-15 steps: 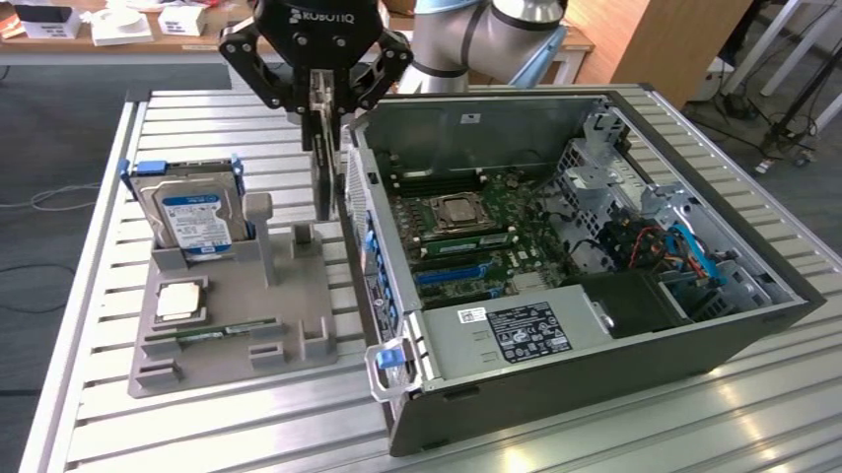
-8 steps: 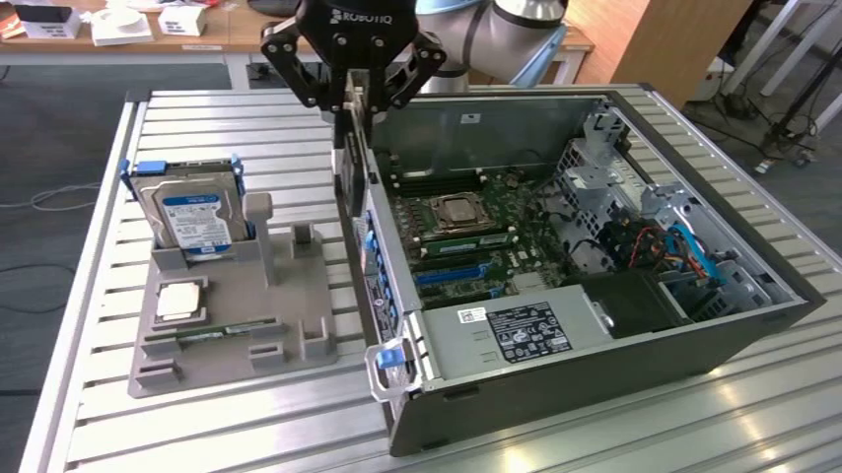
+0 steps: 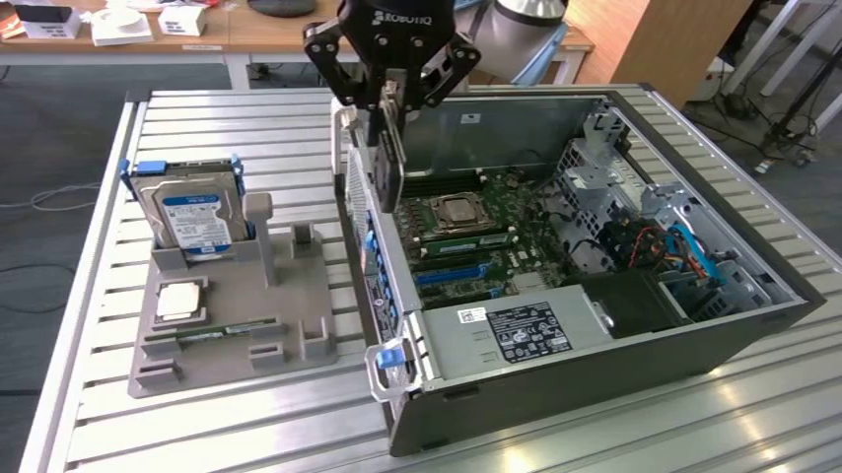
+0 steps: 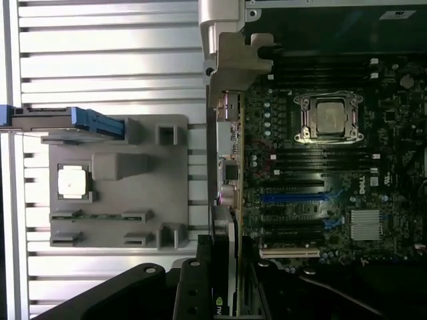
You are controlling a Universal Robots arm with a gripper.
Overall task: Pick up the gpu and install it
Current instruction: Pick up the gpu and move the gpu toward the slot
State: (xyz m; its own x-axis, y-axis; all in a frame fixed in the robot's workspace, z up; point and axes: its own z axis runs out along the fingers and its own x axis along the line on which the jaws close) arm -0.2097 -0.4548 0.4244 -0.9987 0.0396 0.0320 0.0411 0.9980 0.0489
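The gpu hangs upright and edge-on, with the jaws clamped on its upper part. It sits over the open case, just beside the case wall on the exterior view's left and above the edge of the motherboard. We cannot tell whether the card touches that wall. In the wrist view, the card lies along the same wall, beside the blue slots and the CPU socket. The power supply fills the near end of the case. Beside the case, on the exterior view's left, a gray holder rests on the slatted surface. The holder carries an upright hard drive with blue rails, a square chip and a memory stick standing on its long edge.
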